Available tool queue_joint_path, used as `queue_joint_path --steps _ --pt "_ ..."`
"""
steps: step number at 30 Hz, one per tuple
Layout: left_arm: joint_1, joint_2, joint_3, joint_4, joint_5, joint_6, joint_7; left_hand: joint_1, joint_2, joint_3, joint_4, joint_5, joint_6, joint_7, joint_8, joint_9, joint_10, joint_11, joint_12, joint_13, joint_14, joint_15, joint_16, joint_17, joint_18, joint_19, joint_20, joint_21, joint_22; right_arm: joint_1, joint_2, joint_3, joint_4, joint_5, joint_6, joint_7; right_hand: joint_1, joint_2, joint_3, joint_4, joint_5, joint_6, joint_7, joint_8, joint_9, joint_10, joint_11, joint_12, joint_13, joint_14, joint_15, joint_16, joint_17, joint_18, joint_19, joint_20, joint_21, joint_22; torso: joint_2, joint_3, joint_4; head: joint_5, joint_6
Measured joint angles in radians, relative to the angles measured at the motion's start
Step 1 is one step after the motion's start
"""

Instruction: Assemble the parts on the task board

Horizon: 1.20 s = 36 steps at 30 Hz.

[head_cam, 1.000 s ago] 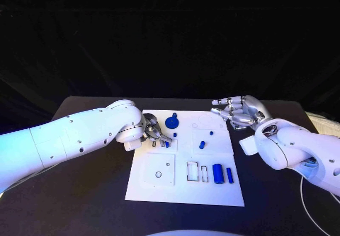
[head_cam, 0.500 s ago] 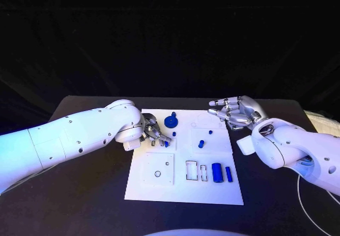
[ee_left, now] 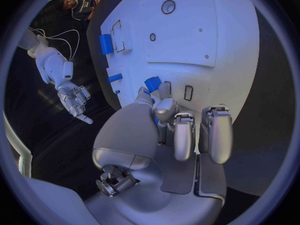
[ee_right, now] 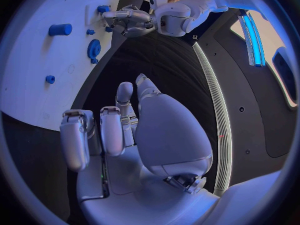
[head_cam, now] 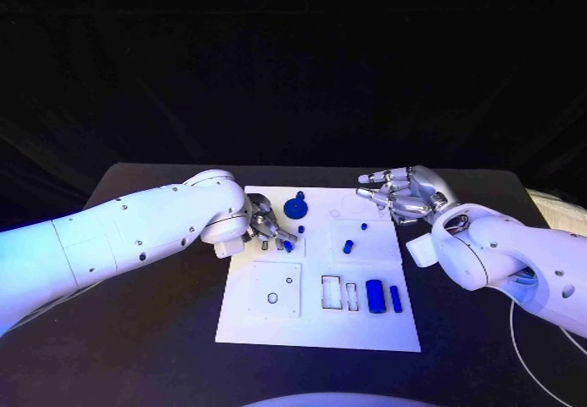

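Head view shows the left hand (head_cam: 269,231) pinching a small blue part (head_cam: 287,245) at the task board (head_cam: 321,331), apparently seating it, requiring alignment; right hand (head_cam: 404,194) hovers spread, empty.

From the head camera I can't see all of my left hand (head_cam: 265,227); the big white arm covers part of it where it sits at the left edge of the white board (head_cam: 321,326). A small blue piece (head_cam: 287,245) peeks out by its fingers (head_cam: 290,238), but I can't tell if they hold it or just touch it. In the left wrist camera the palm hides that same piece (ee_left: 152,83) partly, too. My right hand (head_cam: 401,194) has its far side turned away from me. The little holes and marks on the board are clear enough for me to make out.
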Motion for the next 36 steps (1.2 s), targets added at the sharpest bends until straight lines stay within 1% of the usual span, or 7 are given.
queue_joint_path --steps 8,18,25,27,29,30,36 --pt "-0.001 0.005 0.0 -0.007 0.0 0.004 0.0 0.0 0.0 0.003 0.0 0.0 0.0 0.0 0.004 0.005 0.0 0.0 0.0 -0.004 0.0 0.0 0.0 0.001 0.0 0.0 0.0 0.0 0.0 -0.002 0.001 0.0 -0.002 0.0 0.003 -0.001 0.0 0.0 0.0 0.0 0.0 0.0 0.0 0.0 0.0 0.0 0.0 0.0 -0.001 0.0 0.0 0.0 -0.002 0.0 0.0 0.0 0.0 0.0 0.001 -0.0001 0.0012 -0.002 -0.002" --pt "-0.002 0.003 0.0 0.002 0.0 0.004 0.0 0.0 0.0 0.005 0.0 0.0 0.0 0.0 0.008 0.01 0.0 0.0 0.0 -0.005 0.0 0.0 0.0 0.001 0.0 0.0 0.0 0.0 0.0 -0.005 0.004 0.0 -0.004 0.0 0.006 -0.002 0.0 0.0 0.0 0.0 0.0 0.0 0.0 0.0 0.0 0.0 0.0 0.0 -0.001 0.0 0.0 0.0 -0.002 0.0 0.0 0.0 0.0 0.0 0.0 -0.0005 0.0046 -0.006 -0.003" --pt "-0.003 0.002 0.0 0.005 -0.001 0.006 -0.001 -0.029 -0.006 0.008 0.003 0.0 0.0 0.0 0.012 0.025 0.004 -0.004 0.0 -0.007 0.0 -0.007 0.0 0.001 0.0 0.0 0.0 0.0 0.0 -0.007 0.006 0.0 -0.005 0.0 0.008 -0.003 0.0 0.0 0.0 0.0 0.0 0.0 0.0 0.0 0.0 0.0 0.0 0.0 -0.001 0.0 0.0 0.0 -0.002 0.0 0.0 0.0 0.0 0.0 0.0 -0.0007 0.0058 -0.007 -0.002" --pt "-0.003 0.002 0.0 0.005 -0.001 0.006 -0.001 -0.042 -0.009 0.008 0.003 0.0 0.0 0.0 0.017 0.033 0.006 -0.006 0.0 -0.007 0.0 -0.007 0.0 0.001 -0.011 0.0 0.0 0.004 0.0 -0.007 0.006 0.0 -0.006 0.0 0.008 -0.003 0.0 0.0 0.0 0.0 0.0 0.0 0.0 0.0 0.0 0.0 0.0 0.0 -0.001 0.0 0.0 0.0 -0.002 0.0 0.0 0.0 0.0 0.0 0.0 -0.0007 0.0063 -0.007 -0.002" --pt "-0.003 0.002 0.0 0.006 -0.001 0.006 -0.001 -0.049 -0.01 0.003 0.008 0.0 0.0 0.0 0.018 0.04 0.007 -0.007 0.0 -0.008 0.0 -0.007 0.0 0.001 -0.015 -0.002 -0.002 0.004 0.0 -0.008 0.007 0.0 -0.007 0.0 0.009 -0.003 0.0 0.0 0.0 0.0 0.0 0.0 0.0 0.0 0.0 0.0 0.0 0.0 -0.001 0.0 0.0 0.0 -0.002 0.0 0.0 0.0 0.0 0.0 0.0 -0.0008 0.0066 -0.008 -0.002" --pt "-0.003 0.002 0.0 0.007 -0.001 0.006 -0.001 -0.055 -0.014 0.002 0.008 0.0 0.0 0.0 0.018 0.042 0.007 -0.007 0.0 -0.008 0.0 -0.007 0.0 0.001 -0.016 -0.004 -0.003 0.004 0.0 -0.008 0.007 0.0 -0.007 0.0 0.009 -0.003 0.0 0.0 0.0 0.0 0.0 0.0 0.0 0.0 0.0 0.0 0.0 0.0 -0.001 0.0 0.0 0.0 -0.002 0.0 0.0 0.0 0.0 0.0 0.0 -0.0008 0.0068 -0.008 -0.002" --pt "-0.003 0.003 0.0 0.007 -0.001 0.007 -0.001 -0.066 -0.013 -0.007 0.007 0.0 -0.004 -0.004 0.018 0.052 0.007 -0.007 0.0 -0.01 0.0 -0.007 0.0 0.001 -0.016 0.0 -0.007 0.004 0.0 -0.011 0.009 0.0 -0.011 0.0 0.011 -0.003 -0.004 0.004 0.0 0.0 0.0 0.0 0.0 0.0 0.0 0.0 0.0 0.0 -0.002 0.0 0.0 0.0 -0.002 0.0 0.0 0.0 0.0 0.001 0.001 -0.0007 0.007 -0.008 -0.002"
